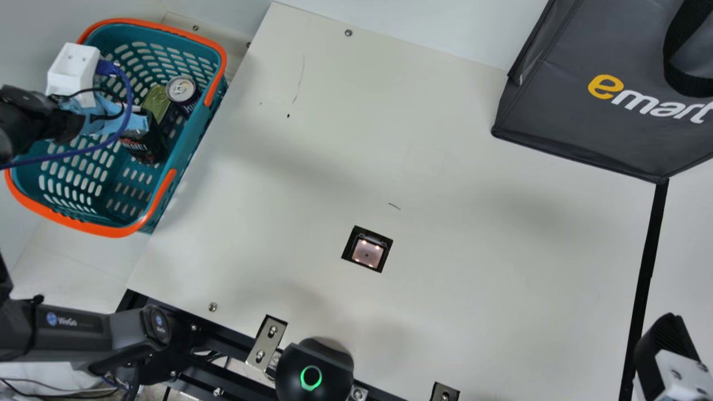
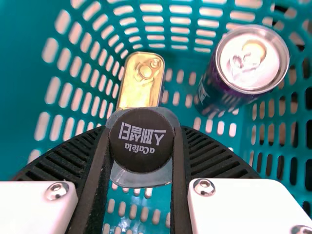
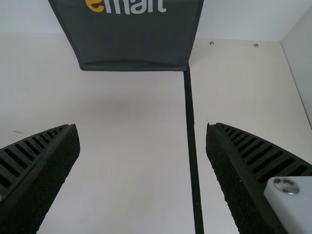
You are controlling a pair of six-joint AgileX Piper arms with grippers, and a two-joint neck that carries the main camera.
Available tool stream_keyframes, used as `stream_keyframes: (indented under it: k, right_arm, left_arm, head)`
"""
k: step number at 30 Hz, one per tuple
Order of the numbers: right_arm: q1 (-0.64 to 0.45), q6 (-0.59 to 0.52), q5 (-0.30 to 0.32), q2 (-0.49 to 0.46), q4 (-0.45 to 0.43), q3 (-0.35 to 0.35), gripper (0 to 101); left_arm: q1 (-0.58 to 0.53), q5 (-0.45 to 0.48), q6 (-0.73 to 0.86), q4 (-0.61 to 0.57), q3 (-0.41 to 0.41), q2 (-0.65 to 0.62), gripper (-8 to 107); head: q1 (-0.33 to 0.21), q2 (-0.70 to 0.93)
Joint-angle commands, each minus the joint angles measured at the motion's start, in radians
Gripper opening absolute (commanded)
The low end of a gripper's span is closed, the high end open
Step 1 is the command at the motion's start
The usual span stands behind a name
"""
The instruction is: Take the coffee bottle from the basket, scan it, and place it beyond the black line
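"Inside the one basket (image 1: pixel 92 227), what do you have?"

"One coffee bottle (image 2: pixel 141 140), its cap snug between the two fingers of my left gripper (image 1: pixel 149 131). Near it I count one gold tin (image 2: pixel 140 90) and one can (image 2: pixel 252 58)."

"Your right gripper (image 1: pixel 660 345)?"

"Two fingers wide apart, near one black line (image 1: pixel 649 256). I see one grey bag (image 1: pixel 548 111), too, and one lit scanner (image 1: pixel 367 252) between basket and line."
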Motion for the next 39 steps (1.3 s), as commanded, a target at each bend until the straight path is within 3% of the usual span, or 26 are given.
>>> stream_keyframes:
  k: [1,29,39]
  right_arm:
    - [0.0,0.0,0.0,0.0,0.0,0.0,91]
    - [0.0,0.0,0.001,0.0,0.0,0.0,91]
    - [0.0,0.0,0.001,0.0,0.0,0.0,91]
  left_arm:
    - [0.007,0.018,-0.005,0.001,-0.006,-0.015,10]
    - [0.164,0.346,0.021,-0.067,-0.175,-0.207,10]
    - [0.155,0.434,0.021,-0.095,-0.213,-0.276,10]
  head:
    - [-0.026,0.002]
    - [-0.026,0.002]
    - [-0.026,0.002]
